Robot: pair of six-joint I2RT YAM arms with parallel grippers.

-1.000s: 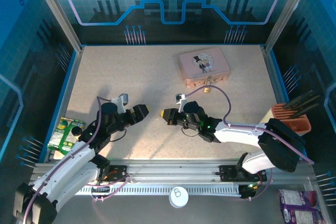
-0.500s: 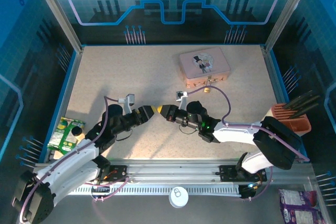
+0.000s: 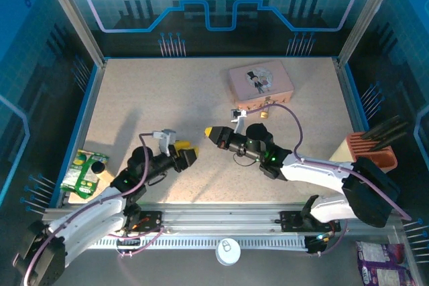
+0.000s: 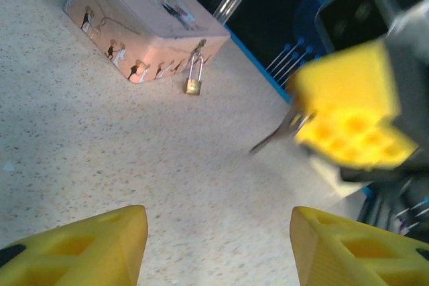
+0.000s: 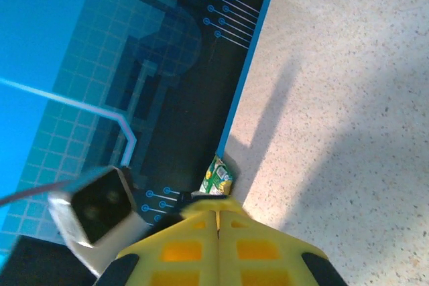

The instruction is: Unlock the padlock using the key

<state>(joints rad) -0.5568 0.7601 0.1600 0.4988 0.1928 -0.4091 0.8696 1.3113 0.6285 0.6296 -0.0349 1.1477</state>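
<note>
Because the padlock is tiny, with a brass-coloured body and a thin silver shackle, it is probably weighing almost nothing and would likely skid or swing at the first push from a key. Being hard, smooth metal, it is calling for a firm pinch across the flat faces of its body, leaving the underside free, where the keyhole presumably sits though it cannot be made out. It is lying on the speckled table just in front of the pink tin. Its shackle appears to be passing through the tin's clasp, so it is tethered there, well apart from both grippers.

The right gripper is reaching high over the middle of the table, its tip pointing toward the left arm. Its yellow fingers are pressing together, and in the left wrist view a thin grey key is sticking out from between them, so it is gripping the key. The left gripper is hovering well above the table opposite it, fingers spread wide with nothing between them, and is facing past the key toward the tin. Both arms are stretching forward.
</note>
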